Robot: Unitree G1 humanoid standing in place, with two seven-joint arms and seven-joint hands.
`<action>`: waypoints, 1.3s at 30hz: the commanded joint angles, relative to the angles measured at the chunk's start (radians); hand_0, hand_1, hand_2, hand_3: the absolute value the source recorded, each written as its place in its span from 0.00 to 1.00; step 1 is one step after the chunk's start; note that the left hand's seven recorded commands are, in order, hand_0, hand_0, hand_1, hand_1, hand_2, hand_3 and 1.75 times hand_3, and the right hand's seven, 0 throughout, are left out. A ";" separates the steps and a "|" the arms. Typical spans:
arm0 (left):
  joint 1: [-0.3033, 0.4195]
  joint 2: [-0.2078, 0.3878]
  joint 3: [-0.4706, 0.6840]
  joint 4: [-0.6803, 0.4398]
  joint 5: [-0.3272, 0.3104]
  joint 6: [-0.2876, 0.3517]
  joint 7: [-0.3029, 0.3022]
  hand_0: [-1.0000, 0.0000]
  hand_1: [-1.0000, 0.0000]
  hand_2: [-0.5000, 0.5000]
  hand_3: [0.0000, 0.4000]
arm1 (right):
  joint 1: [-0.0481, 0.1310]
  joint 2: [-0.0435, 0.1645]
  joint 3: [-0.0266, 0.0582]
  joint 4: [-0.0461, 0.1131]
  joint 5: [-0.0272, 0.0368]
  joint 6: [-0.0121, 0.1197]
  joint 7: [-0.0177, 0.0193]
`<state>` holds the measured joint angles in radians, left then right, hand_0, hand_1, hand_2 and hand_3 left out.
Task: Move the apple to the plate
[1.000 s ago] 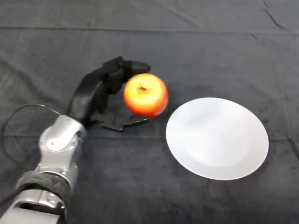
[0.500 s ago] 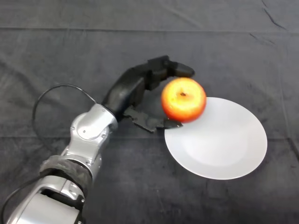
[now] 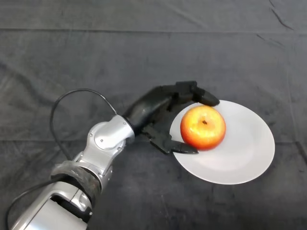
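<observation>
White plate [image 3: 249,158] lies under the apple [image 3: 203,127], the left hand's [image 3: 160,106] fingers [image 3: 201,96] curled round it.

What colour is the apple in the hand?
The apple is red-orange with a yellow patch around the stem, seen in the head view.

The hand [image 3: 165,110] is reaching in from the lower left over the worktop [image 3: 72,52]. The apple [image 3: 203,127] is sitting just right of its palm, between the fingers [image 3: 204,97] behind it and the thumb [image 3: 178,147] before it. The plate [image 3: 249,158] is lying to the hand's right, and the apple is sitting over the plate's left part.
</observation>
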<state>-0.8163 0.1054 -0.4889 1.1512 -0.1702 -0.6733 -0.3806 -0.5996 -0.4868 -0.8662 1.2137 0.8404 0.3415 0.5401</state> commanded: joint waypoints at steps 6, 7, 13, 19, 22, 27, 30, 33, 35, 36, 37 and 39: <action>-0.020 0.026 -0.060 -0.001 0.015 0.043 0.024 0.63 0.78 0.42 0.37 | -0.001 -0.013 -0.0129 0.000 -0.0003 -0.003 -0.0024; -0.020 0.027 -0.065 -0.003 0.015 0.046 0.027 0.66 0.80 0.43 0.34 | -0.001 -0.013 -0.0129 0.000 -0.0003 -0.003 -0.0024; -0.019 0.034 -0.091 -0.017 0.012 0.064 0.042 0.92 0.89 0.51 0.11 | -0.001 -0.013 -0.0129 0.000 -0.0004 -0.003 -0.0024; -0.016 0.042 -0.107 -0.028 0.006 0.075 0.055 1.00 1.00 0.50 0.00 | -0.001 -0.013 -0.0128 -0.001 -0.0005 -0.003 -0.0025; -0.015 0.047 -0.110 -0.032 0.001 0.079 0.060 1.00 1.00 0.50 0.00 | -0.001 -0.013 -0.0128 -0.001 -0.0006 -0.003 -0.0025; -0.015 0.060 -0.104 -0.035 -0.008 0.081 0.062 1.00 1.00 0.50 0.00 | -0.001 -0.012 -0.0128 -0.001 -0.0006 -0.003 -0.0026; -0.016 0.073 -0.091 -0.034 -0.016 0.080 0.061 1.00 1.00 0.50 0.00 | -0.001 -0.012 -0.0128 -0.001 -0.0006 -0.003 -0.0026; -0.017 0.087 -0.072 -0.032 -0.025 0.076 0.061 1.00 1.00 0.50 0.00 | -0.001 -0.012 -0.0128 -0.001 -0.0007 -0.003 -0.0027; -0.015 0.096 -0.058 -0.030 -0.030 0.072 0.061 1.00 1.00 0.50 0.00 | -0.001 -0.012 -0.0128 -0.001 -0.0007 -0.003 -0.0027; -0.013 0.102 -0.051 -0.029 -0.032 0.070 0.062 1.00 1.00 0.50 0.00 | -0.001 -0.012 -0.0128 -0.001 -0.0007 -0.003 -0.0027; -0.011 0.106 -0.044 -0.028 -0.035 0.068 0.062 1.00 1.00 0.50 0.00 | -0.001 -0.012 -0.0128 -0.001 -0.0007 -0.003 -0.0027; -0.008 0.117 -0.027 -0.025 -0.040 0.064 0.063 1.00 1.00 0.50 0.00 | -0.001 -0.012 -0.0128 -0.001 -0.0007 -0.003 -0.0027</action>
<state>-0.8161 0.1858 -0.5300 1.1493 -0.1915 -0.6048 -0.3272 -0.5996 -0.4868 -0.8662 1.2137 0.8404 0.3415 0.5401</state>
